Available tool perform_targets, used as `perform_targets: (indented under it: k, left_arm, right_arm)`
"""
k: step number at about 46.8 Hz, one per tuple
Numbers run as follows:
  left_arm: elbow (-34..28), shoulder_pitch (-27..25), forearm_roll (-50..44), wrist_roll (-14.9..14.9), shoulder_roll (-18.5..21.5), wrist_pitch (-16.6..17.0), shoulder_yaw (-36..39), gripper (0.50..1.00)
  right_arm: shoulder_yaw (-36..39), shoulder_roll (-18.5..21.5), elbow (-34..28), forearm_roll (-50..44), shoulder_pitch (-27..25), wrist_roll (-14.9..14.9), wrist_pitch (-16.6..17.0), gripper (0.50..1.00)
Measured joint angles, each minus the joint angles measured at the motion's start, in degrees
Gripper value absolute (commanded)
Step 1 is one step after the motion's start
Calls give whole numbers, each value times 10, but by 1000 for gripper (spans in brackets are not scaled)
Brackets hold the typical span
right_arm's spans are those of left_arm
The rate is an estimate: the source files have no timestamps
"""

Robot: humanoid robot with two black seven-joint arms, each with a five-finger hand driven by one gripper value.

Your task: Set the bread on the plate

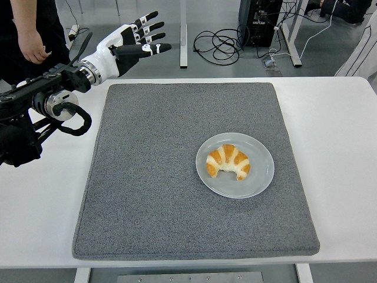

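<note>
Task looks done: bread point(228, 161) lies on the plate point(260, 178) at about 4 o'clock on the grey mat point(147, 194) over the desk point(341, 130), left hand point(126, 42) at 10 o'clock, fingers wide, holding nothing.

Left robot hand point(131, 41) held high at upper left, fingers apparently spread, holding nothing.
</note>
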Motion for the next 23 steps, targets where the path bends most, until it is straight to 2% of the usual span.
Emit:
perform_targets:
  k: [10, 23]
  left_arm:
    - [1, 64, -1, 5, 2, -16, -78, 968]
    - [9, 114, 2, 0, -9, -18, -88, 968]
  right_arm:
    - [0, 0, 0, 0, 0, 0, 0, 1000]
    - [0, 0, 0, 0, 0, 0, 0, 1000]
